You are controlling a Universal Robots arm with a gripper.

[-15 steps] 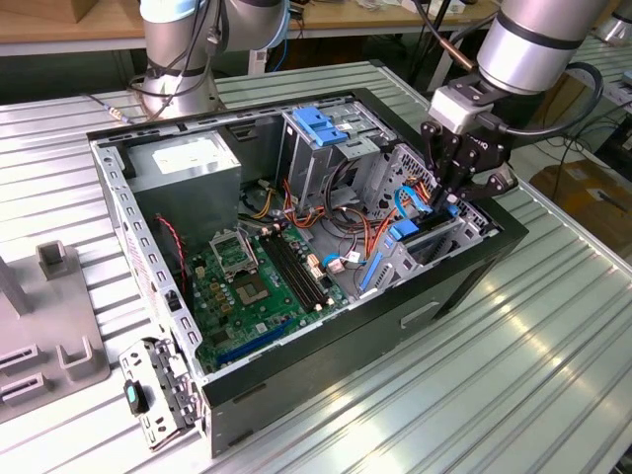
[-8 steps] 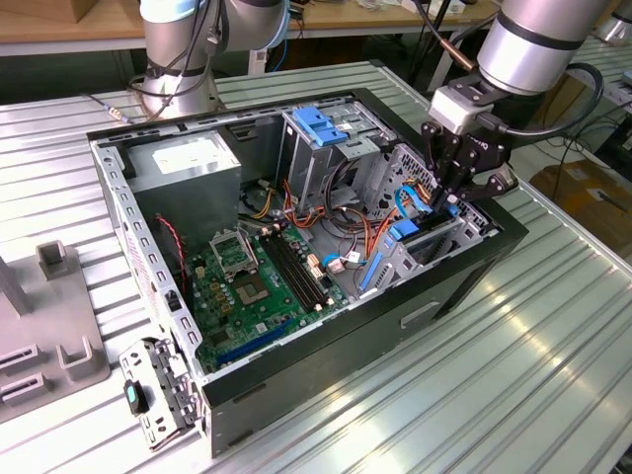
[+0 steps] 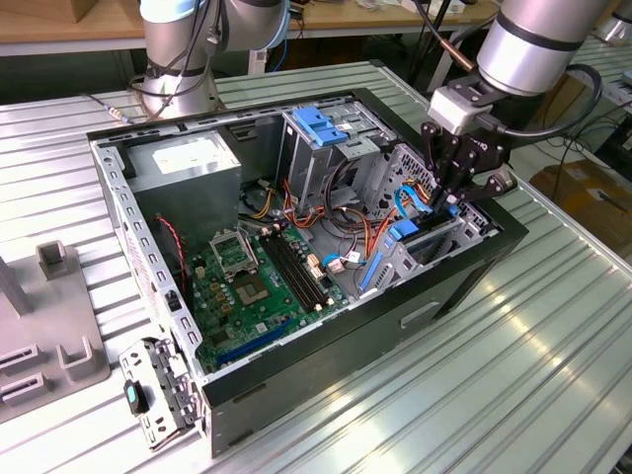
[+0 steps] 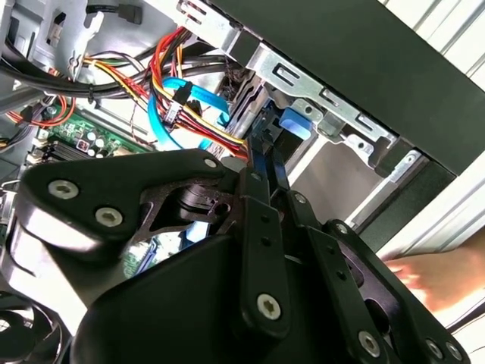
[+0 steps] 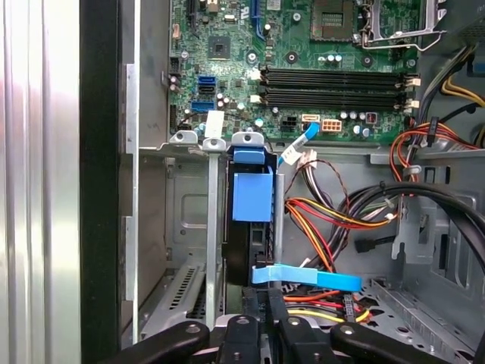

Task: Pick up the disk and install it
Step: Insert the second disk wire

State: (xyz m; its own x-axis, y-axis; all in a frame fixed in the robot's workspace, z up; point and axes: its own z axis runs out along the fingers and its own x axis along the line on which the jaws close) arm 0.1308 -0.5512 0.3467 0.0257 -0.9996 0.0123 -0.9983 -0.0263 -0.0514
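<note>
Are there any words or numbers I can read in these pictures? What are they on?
No text here can be read.
White sticker on the grey box: print too small to read.
Green board: tiny white markings, too small to read.
Small white tag at the board's edge: nothing readable.

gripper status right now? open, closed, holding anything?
Gripper: jaws closed on the disk, which stands on edge in the drive bay at the case's front corner.
</note>
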